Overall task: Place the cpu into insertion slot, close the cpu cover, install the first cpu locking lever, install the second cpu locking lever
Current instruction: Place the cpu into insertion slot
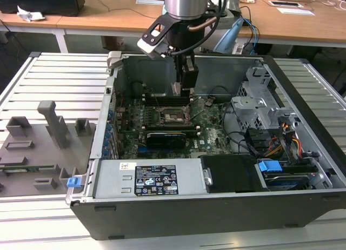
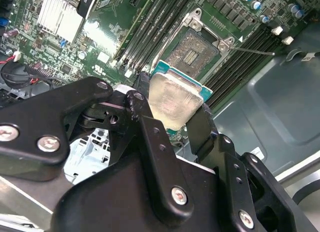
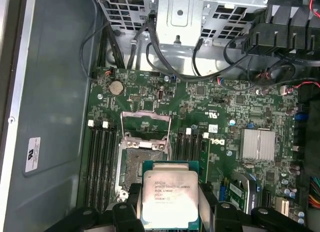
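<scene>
My gripper (image 2: 172, 105) is shut on the cpu (image 2: 170, 97), a square chip with a silvery top and a green edge, pinched by two opposite sides between black fingers (image 2: 145, 99). In the first wrist view the cpu (image 3: 168, 196) hangs over the near edge of the insertion slot (image 3: 136, 164), a dark square socket on the green board. The cpu cover (image 3: 145, 126), a thin metal frame, stands swung open on the slot's far side. In the exterior view the gripper (image 1: 183, 89) hovers inside the open case, above the insertion slot (image 1: 174, 116). A thin lever (image 2: 255, 51) sticks out beside the insertion slot (image 2: 197, 51).
Black memory slots (image 3: 100, 162) flank the socket on both sides. A ribbed heatsink (image 3: 257, 144) and a graphics card (image 1: 167, 136) sit on the board. A metal drive cage (image 1: 259, 107), cables (image 1: 281, 142) and the power supply (image 1: 146, 177) crowd the case. A grey fixture tray (image 1: 38, 147) lies outside.
</scene>
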